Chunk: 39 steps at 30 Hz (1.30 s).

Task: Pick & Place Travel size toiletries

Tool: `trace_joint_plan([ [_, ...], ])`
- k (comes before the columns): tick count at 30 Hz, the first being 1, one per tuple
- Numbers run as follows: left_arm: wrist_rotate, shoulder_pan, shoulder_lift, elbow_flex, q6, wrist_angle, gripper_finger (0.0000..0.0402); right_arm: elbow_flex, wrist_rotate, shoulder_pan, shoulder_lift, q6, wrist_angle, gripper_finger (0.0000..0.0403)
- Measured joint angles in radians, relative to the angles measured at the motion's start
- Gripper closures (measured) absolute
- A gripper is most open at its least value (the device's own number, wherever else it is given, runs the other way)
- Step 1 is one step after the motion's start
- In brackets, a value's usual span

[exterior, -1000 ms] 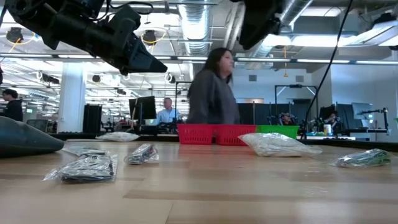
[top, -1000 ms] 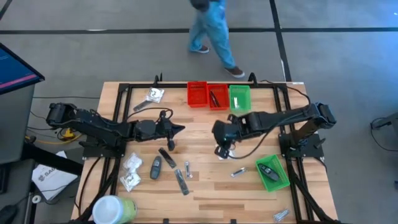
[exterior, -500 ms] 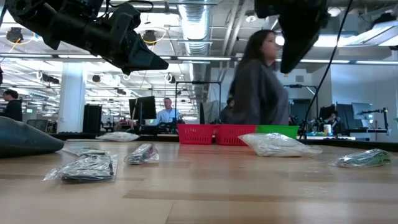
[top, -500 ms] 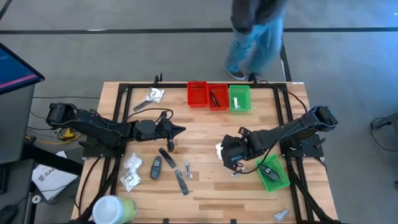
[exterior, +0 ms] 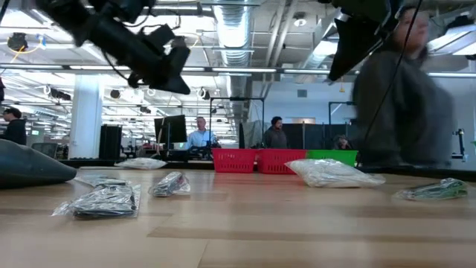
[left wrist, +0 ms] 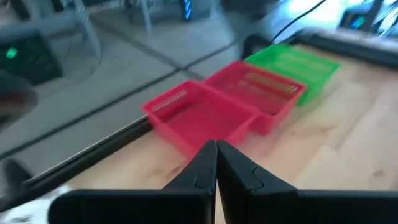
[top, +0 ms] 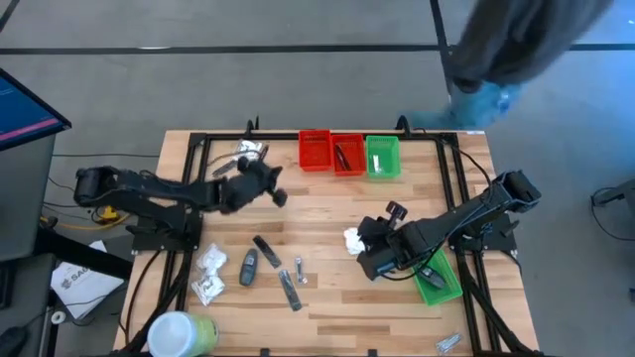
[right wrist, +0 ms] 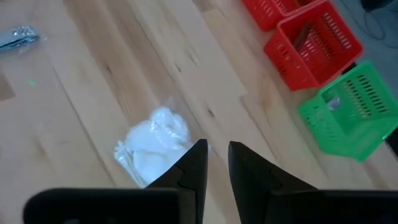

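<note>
The toiletries lie loose on the wooden table. A white crinkly packet [top: 351,239] [right wrist: 152,146] rests flat near the middle. Two more white packets [top: 208,273], a dark oval [top: 248,266], dark sticks [top: 266,250] and a small silvery sachet [top: 300,268] lie at the near left. Another packet [top: 246,151] lies at the far left. My right gripper [top: 365,260] [right wrist: 214,152] hovers just near-right of the middle packet, narrowly open and empty. My left gripper [top: 281,198] [left wrist: 216,149] is shut and empty, raised left of the bins.
Two red bins [top: 315,151] [top: 347,155] and a green bin [top: 382,157] stand in a row at the far edge. Another green bin [top: 435,278] holding a dark item sits near the right arm. A white-and-green tub [top: 179,335] stands at the near left corner. A person [top: 516,50] passes beyond the far edge.
My right gripper has swung from above the middle packet toward the near right, beside the green bin; the packet has stayed in place. My left arm has drawn toward the far edge and turned toward the bins. The person has walked from left to right behind the table.
</note>
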Motion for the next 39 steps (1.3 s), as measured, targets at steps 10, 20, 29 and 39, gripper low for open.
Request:
trace_joint_plan([
  [10, 0.079, 0.316, 0.118, 0.413, -0.012, -0.580, 0.0401, 0.000, 0.040, 0.014, 0.000, -0.024, -0.032, 0.0349],
  [20, 0.255, 0.591, 0.452, 0.710, -0.065, -0.866, 0.0401, 0.000, 0.068, 0.016, 0.000, -0.027, -0.037, 0.0349],
  [29, 0.272, 0.724, 0.690, 0.927, -0.180, -1.088, 0.0401, 0.000, 0.083, 0.022, 0.000, -0.034, -0.036, 0.0349],
  [39, 0.366, 0.748, 0.786, 1.013, -0.321, -1.209, 0.0401, -0.043, 0.097, 0.041, 0.000, -0.037, -0.009, 0.0349],
])
